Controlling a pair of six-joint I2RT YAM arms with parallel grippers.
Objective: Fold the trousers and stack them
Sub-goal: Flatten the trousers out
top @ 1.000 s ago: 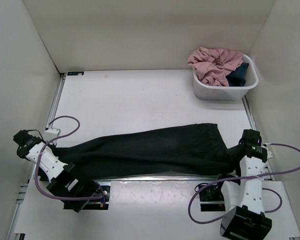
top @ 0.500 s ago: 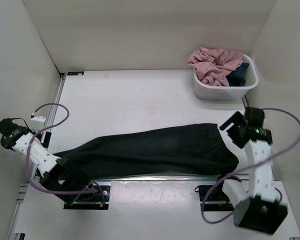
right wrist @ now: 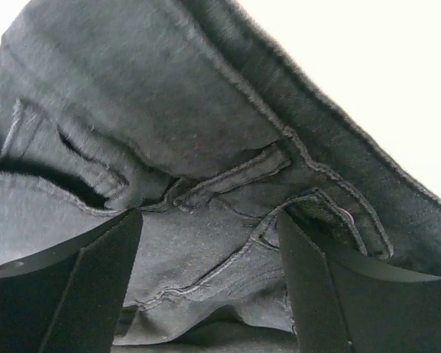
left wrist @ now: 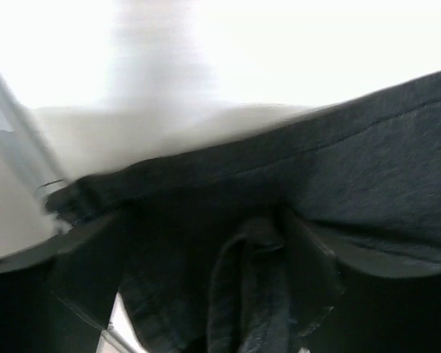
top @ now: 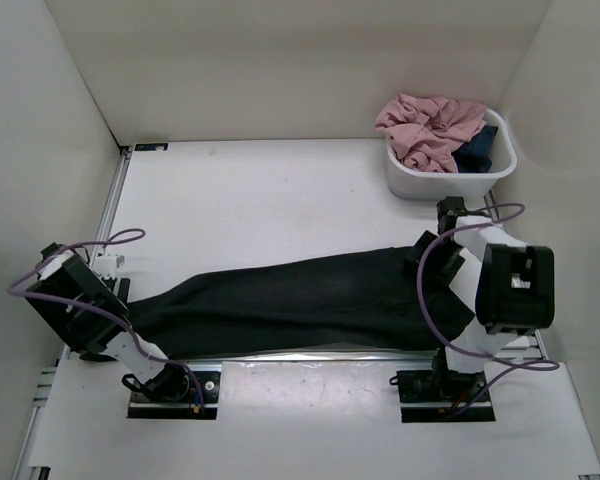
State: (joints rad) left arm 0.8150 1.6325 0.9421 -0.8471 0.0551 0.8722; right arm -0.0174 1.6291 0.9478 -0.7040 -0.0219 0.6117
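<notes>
The fingers of the right gripper are standing wide apart. The waist end of the trousers is filling the gap between them, with its seams and a pocket opening lying just beyond the fingertips. They are not yet pinching anything. A second ago this arm was sitting low at the near edge, and it is now reaching over the waistband.

The fingers of the left gripper are also spread. A bunched fold of the leg end is rising between them, and the hem edge is running across just past the tips. That view is blurring, so the arm is probably moving. It swung out to the side half a second ago and is now coming back over the leg ends.

The trousers are lying almost as they were, stretched flat from one pair of fingers to the other. The leg end is sitting where it was before. Bare table is showing beyond both pairs of fingertips, and the basket of other clothes is standing farther off past the right ones.

The spreading-out looks finished, and both arms seem to be setting up for the first fold. Each still needs to close on its end of the cloth.
</notes>
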